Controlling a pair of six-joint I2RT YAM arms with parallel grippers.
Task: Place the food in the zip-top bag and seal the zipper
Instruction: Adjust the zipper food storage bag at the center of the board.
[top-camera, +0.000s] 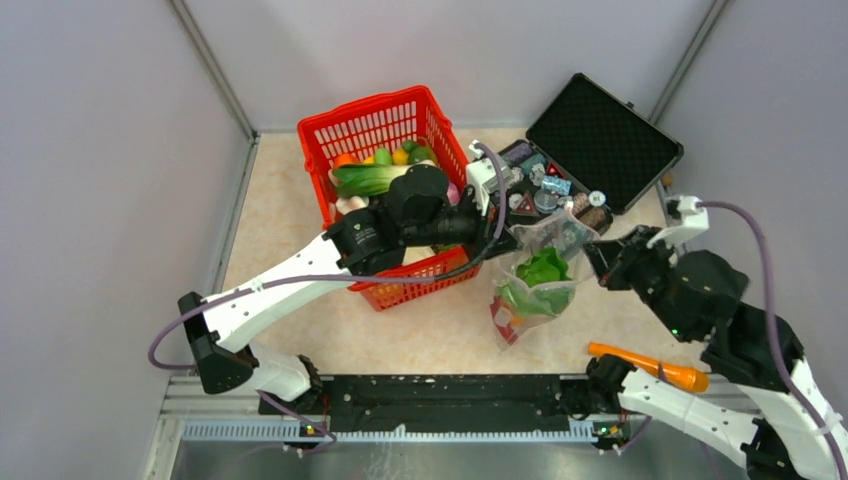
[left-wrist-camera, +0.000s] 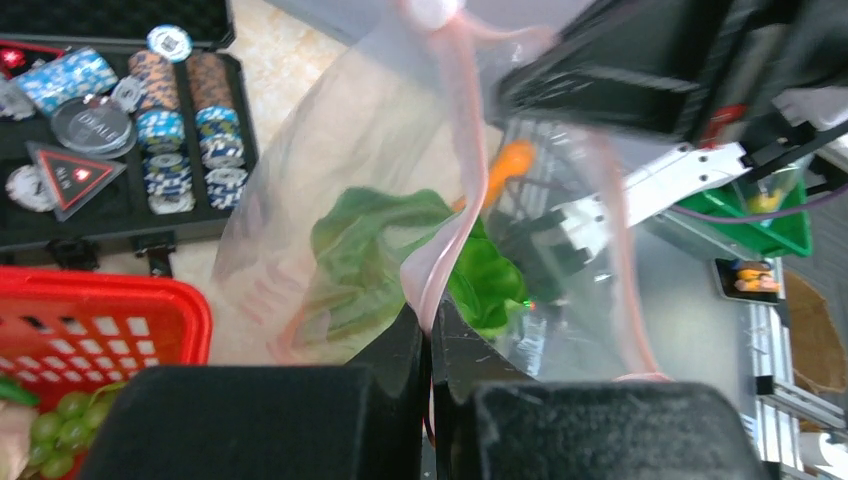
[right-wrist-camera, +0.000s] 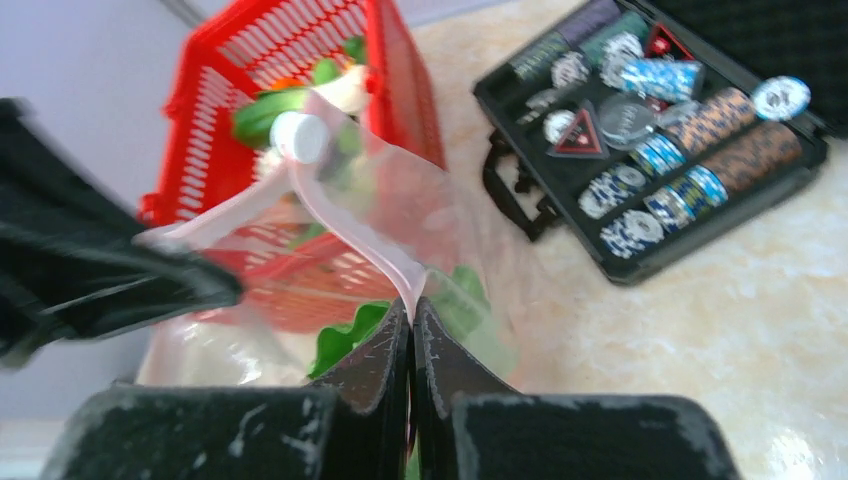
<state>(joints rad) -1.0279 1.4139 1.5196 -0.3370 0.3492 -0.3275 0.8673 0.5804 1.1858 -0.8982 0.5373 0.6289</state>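
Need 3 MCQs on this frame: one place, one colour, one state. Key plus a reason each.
1. The black case sits: A) right of the red basket B) inside the basket C) at the arms' bases.
2. The leafy food in the zip-top bag is: A) purple B) green C) white.
3. The grippers are: A) both open B) only left shut C) both shut on the bag.
Key: 1A, the top view shows it there. 2B, green shows through clear plastic. 3C, left gripper and right gripper each pinch the zipper strip.
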